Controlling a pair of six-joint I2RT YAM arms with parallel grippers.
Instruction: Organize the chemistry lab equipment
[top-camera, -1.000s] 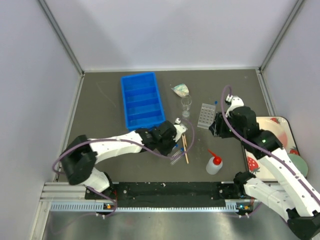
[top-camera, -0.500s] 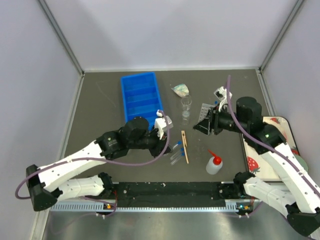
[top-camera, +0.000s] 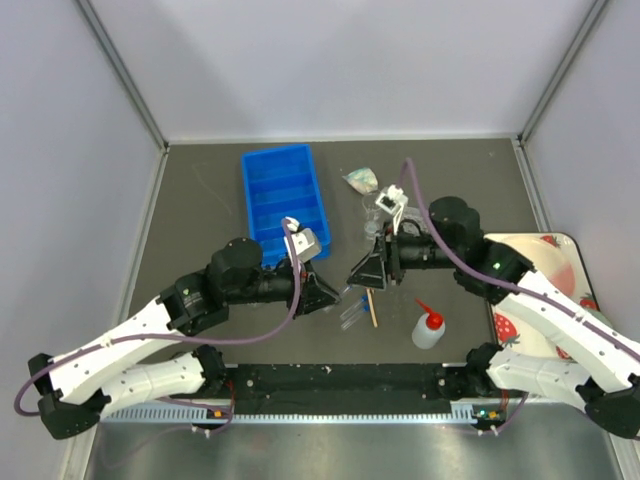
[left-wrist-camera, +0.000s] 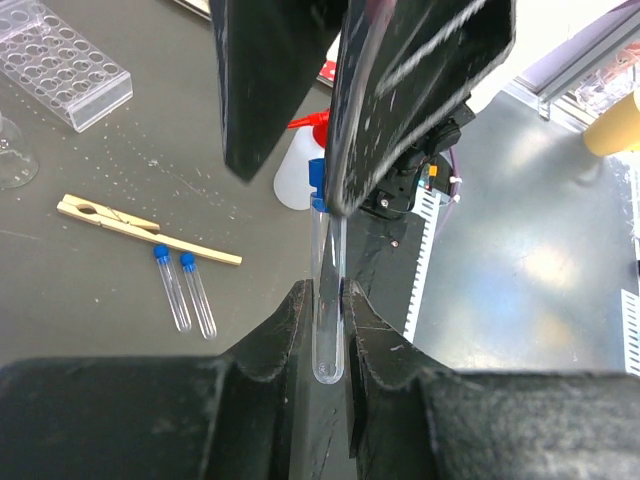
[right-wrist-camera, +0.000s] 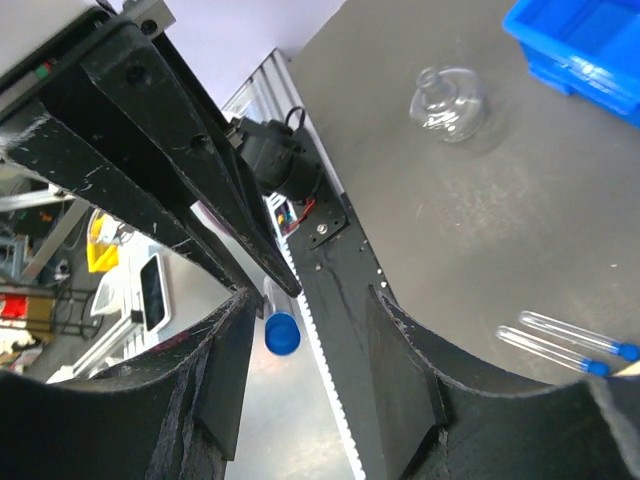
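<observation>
My left gripper is shut on a clear blue-capped tube, held above the table. My right gripper is open and faces it; the tube's blue cap sits between its fingers, near one of them. Two more tubes lie beside the wooden clamp. The white squeeze bottle stands to the right. The clear tube rack shows in the left wrist view; the right arm hides it from above. A glass flask stands at the back.
The blue divided bin lies at the back left. The strawberry-patterned tray sits at the right edge under the right arm. The metal rail runs along the near edge.
My left gripper has risen from the table with a tube and turned toward the right. My right gripper has swung left from the rack to face it.
</observation>
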